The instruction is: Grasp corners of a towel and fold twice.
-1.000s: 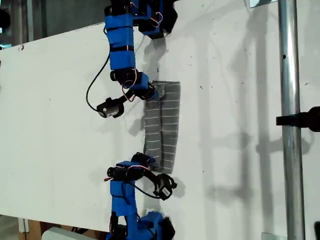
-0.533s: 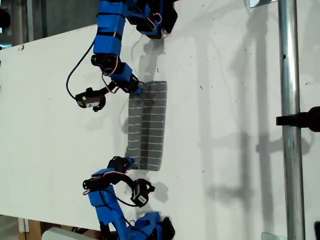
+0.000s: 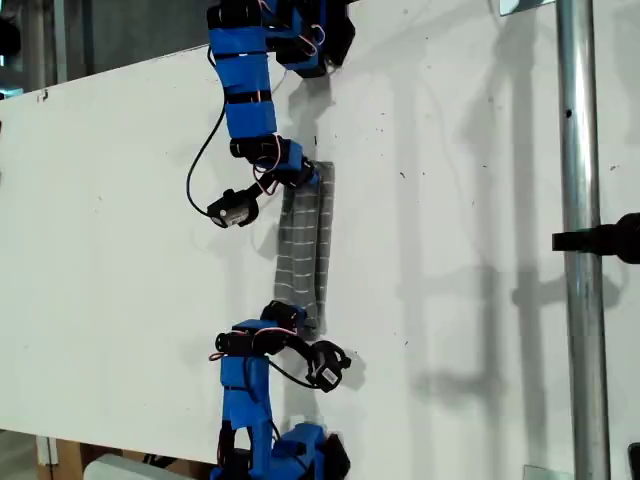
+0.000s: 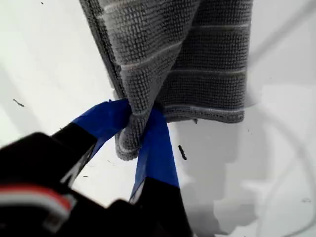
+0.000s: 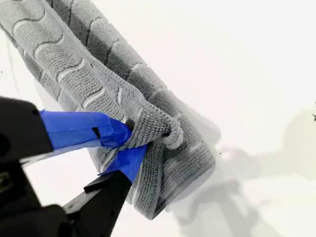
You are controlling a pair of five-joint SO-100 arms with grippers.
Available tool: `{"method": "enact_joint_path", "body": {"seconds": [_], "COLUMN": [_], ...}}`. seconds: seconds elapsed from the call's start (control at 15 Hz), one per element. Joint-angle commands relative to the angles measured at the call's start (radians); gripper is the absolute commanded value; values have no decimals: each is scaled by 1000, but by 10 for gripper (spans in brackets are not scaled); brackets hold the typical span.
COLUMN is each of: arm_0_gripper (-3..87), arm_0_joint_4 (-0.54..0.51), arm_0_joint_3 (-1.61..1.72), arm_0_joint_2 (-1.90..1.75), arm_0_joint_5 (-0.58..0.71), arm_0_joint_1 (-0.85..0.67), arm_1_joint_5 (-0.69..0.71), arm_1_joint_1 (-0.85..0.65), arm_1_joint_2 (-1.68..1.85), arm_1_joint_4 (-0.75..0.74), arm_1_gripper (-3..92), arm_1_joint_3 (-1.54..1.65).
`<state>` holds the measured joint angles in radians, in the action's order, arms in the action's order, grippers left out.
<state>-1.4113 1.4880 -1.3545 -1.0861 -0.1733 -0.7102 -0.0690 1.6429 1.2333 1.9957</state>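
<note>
both grippers swung back, towel (image 3: 302, 252) narrower

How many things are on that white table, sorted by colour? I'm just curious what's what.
Blue: 2, my first gripper and my second gripper, each on a blue arm.
Grey: 1, the towel, striped and pinched at both ends.
White: 1, the table.
Silver: 1, the metal pole.
Total: 5.
</note>
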Motion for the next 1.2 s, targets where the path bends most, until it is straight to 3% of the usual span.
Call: {"method": "enact_joint_path", "body": {"seconds": [0.0,0.2,0.33,0.53,0.6,0.8,0.93,1.13], "arm_0_gripper": [-24,-11,82,214,261,293,306,264], "arm_0_joint_4": [5,38,28,-141,-166,-238,-221,3], "arm_0_joint_3": [8,35,46,-46,-35,69,245,634], "arm_0_joint_2": [26,100,97,44,-34,-291,-538,-1008], "arm_0_joint_5": [-29,-17,-8,63,63,3,-74,-160], "arm_0_joint_1": [-2,-32,-57,-35,-23,-9,5,135], "arm_1_joint_5": [-5,15,23,5,0,-51,-181,-528], "arm_1_joint_1": [-28,-89,-114,-115,-110,-127,-140,12], "arm_1_joint_2": [-51,-140,-103,77,166,370,575,850], "arm_1_joint_4": [-31,-83,-71,60,118,262,333,345], "arm_1_gripper": [-3,-3,-3,209,242,261,259,212], "arm_1_joint_3": [8,18,25,26,28,44,94,268]}}
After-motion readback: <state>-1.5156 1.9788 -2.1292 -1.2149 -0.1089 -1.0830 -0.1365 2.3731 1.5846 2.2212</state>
